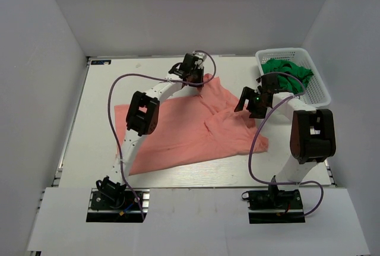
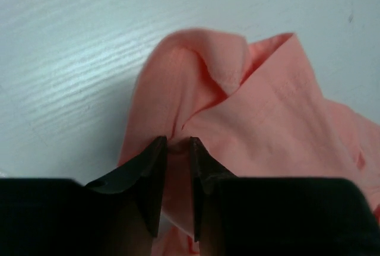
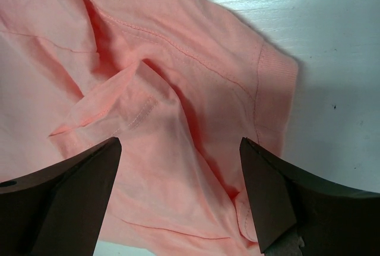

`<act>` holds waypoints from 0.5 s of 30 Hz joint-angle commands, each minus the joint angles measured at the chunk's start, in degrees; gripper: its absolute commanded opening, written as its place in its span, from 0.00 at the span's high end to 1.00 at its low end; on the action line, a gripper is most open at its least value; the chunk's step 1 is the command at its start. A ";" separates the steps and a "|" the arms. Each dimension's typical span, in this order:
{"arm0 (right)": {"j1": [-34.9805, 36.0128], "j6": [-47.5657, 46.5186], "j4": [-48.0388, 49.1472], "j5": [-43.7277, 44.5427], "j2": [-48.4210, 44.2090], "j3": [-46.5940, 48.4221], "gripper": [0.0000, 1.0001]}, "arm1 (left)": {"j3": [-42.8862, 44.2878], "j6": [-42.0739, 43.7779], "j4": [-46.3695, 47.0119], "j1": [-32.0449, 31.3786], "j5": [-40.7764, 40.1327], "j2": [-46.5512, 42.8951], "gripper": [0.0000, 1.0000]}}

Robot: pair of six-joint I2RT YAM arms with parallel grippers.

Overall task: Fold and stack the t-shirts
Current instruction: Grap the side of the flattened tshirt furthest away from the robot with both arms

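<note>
A salmon-pink t-shirt (image 1: 196, 131) lies crumpled and partly spread across the middle of the white table (image 1: 101, 89). My left gripper (image 1: 199, 81) is at the shirt's far edge. In the left wrist view its jaws (image 2: 177, 143) are pinched on a raised fold of the pink cloth (image 2: 267, 113). My right gripper (image 1: 246, 108) hovers over the shirt's right side. In the right wrist view it (image 3: 181, 143) stands wide open just above rumpled pink cloth (image 3: 166, 60) beside a sleeve hem (image 3: 276, 78), with nothing gripped. A green t-shirt (image 1: 291, 72) lies bunched in the basket.
A white lattice basket (image 1: 320, 92) stands at the table's far right corner, close behind the right arm. White walls enclose the table on three sides. Purple cables loop from both arms above the shirt.
</note>
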 commanded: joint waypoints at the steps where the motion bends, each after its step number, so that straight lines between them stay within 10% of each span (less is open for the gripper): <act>1: -1.19 -0.30 1.53 -0.98 -0.79 -0.41 0.13 | -1.92 2.76 -0.70 -1.20 -0.45 -5.44 0.64; 7: -1.54 -0.47 1.62 -2.47 -0.61 -0.32 0.13 | -1.92 4.09 -1.85 -1.73 -5.55 -4.92 0.44; 15: -1.54 -0.91 1.26 -2.48 0.62 -0.06 0.10 | -3.50 6.55 -3.52 -3.31 -8.98 -4.92 0.52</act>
